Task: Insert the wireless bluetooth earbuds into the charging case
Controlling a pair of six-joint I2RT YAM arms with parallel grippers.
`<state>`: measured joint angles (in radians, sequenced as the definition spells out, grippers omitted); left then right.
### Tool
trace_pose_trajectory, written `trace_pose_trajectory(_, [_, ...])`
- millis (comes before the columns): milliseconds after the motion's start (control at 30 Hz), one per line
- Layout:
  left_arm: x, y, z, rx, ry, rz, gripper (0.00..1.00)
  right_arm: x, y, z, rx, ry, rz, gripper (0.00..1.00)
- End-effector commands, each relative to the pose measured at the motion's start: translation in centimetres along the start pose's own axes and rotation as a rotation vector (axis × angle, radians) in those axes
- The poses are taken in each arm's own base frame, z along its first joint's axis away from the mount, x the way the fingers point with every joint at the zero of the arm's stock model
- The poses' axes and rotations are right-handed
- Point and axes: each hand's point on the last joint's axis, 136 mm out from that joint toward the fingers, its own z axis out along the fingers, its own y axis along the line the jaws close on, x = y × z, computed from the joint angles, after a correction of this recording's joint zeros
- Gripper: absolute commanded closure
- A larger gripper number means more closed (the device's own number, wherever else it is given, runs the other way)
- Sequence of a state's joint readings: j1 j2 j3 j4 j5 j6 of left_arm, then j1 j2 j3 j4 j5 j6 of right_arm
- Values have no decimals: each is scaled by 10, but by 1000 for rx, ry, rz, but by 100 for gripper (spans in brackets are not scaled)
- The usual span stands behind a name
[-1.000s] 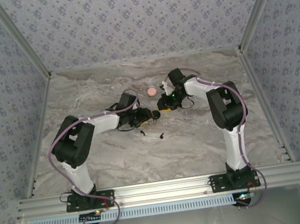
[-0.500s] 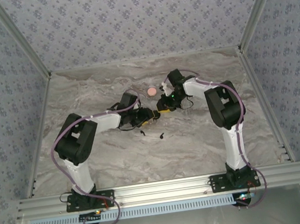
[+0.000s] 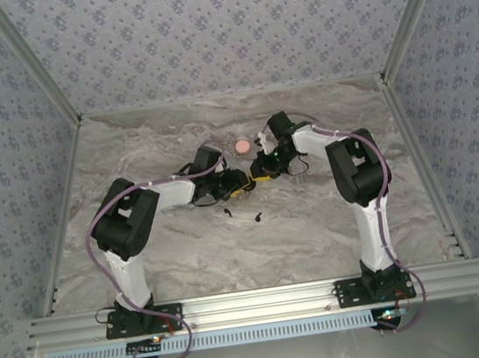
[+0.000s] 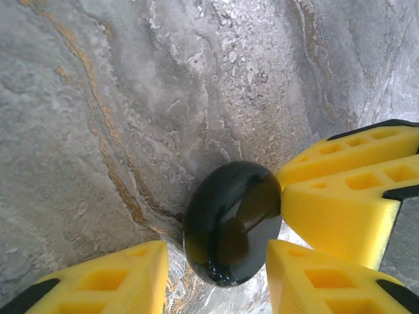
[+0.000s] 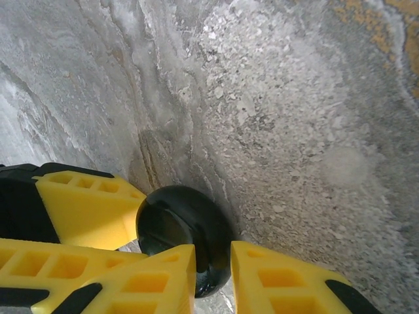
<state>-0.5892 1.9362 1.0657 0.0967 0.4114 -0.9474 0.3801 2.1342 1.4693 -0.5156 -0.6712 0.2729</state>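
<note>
step: opening the closed charging case [image 4: 232, 222]. right gripper [image 5: 213, 258] pinches its edge; left gripper [image 4: 216, 261] straddles it, unclamped. next: clamp, pry it open; 2 black earbuds [image 3: 256, 218] lie nearby.

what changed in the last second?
The left arm's elbow swung right, toward the centre. Both the left gripper and right gripper still bracket the black charging case. The pink disc and two loose black earbuds are unmoved.

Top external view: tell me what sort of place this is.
Probably a robot test cell: a marble-patterned tabletop boxed in by wallpapered panels, with the left arm and right arm bolted to an aluminium rail at its near edge.
</note>
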Motion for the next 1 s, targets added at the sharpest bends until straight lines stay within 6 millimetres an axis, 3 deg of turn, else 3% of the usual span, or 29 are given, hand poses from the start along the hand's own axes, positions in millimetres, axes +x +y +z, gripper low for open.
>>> trace_pose_trajectory(0, [0,5,10,-2,8,-13,58,11,-6,5,-1,30,40,78])
trace_pose_trajectory(700, [-6,-9,13,74,-7,-25,71,11,-9,0,-11,26,59,79])
trace_pose_trajectory(967, [-6,-14,11,94,-13,-20,67,10,-9,-1,-20,26,63,78])
